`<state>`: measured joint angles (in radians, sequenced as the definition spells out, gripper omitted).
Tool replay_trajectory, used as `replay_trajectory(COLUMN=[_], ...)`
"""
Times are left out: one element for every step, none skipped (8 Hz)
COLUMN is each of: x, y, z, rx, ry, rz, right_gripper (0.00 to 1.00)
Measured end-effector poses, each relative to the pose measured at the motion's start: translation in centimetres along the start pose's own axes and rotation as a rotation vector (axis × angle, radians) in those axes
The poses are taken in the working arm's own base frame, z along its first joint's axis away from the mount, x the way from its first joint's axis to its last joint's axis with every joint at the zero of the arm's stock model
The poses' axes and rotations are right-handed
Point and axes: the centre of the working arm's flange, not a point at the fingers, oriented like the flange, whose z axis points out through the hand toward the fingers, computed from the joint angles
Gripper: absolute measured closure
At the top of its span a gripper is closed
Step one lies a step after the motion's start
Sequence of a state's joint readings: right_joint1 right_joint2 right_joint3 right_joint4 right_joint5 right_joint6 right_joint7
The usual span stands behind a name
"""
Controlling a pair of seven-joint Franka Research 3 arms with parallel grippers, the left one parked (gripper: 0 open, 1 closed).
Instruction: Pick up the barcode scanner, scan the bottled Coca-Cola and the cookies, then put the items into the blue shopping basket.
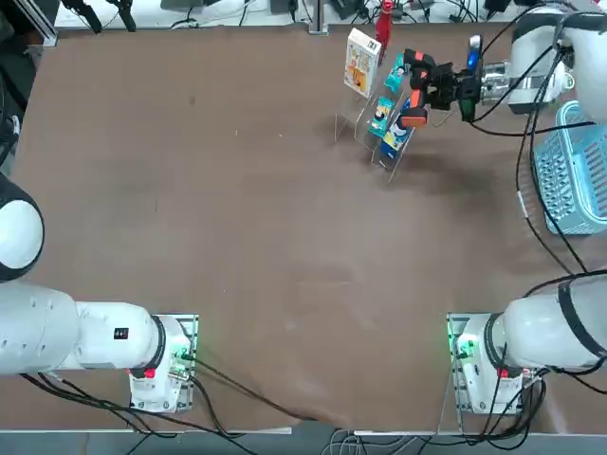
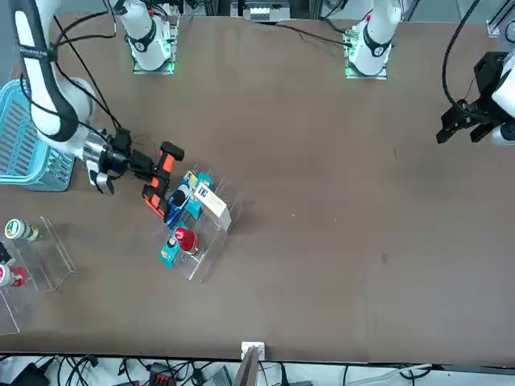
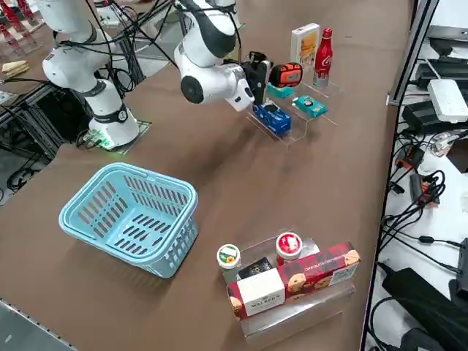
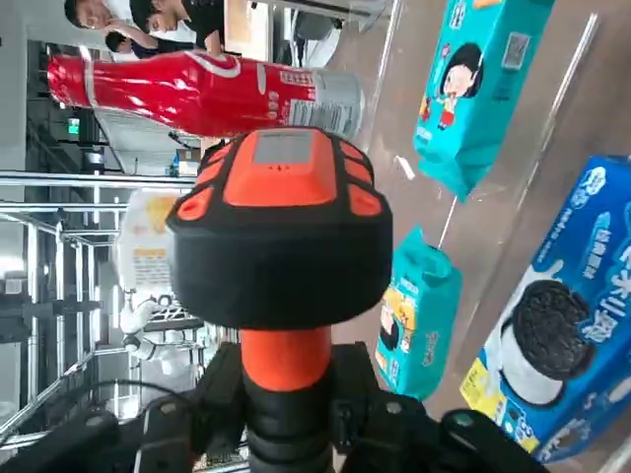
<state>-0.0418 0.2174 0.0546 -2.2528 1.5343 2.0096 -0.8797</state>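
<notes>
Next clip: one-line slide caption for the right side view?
Right gripper holds the barcode scanner at the acrylic rack, facing the cookies and Coca-Cola bottle.

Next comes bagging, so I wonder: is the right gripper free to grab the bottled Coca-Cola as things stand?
Probably not: the right gripper is shut on the barcode scanner, though the bottled Coca-Cola stands unblocked.

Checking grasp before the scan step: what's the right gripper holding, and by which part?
The right gripper is shut on the barcode scanner, clamped on its orange handle, with the head aimed at the rack of products.
</notes>
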Motion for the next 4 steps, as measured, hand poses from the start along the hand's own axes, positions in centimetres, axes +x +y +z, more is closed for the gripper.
replay_trajectory(x=[-0.1, -0.1, 0.0, 0.0], y=[1.2, 1.9, 2.2, 2.2], z=[0.6, 0.9, 0.9, 1.0], rx=[0.017, 0.029, 0.034, 0.041], ry=[0.019, 0.034, 0.042, 0.050], rz=[0.024, 0.040, 0.050, 0.057], right_gripper=[0.57, 0.57, 0.57, 0.57])
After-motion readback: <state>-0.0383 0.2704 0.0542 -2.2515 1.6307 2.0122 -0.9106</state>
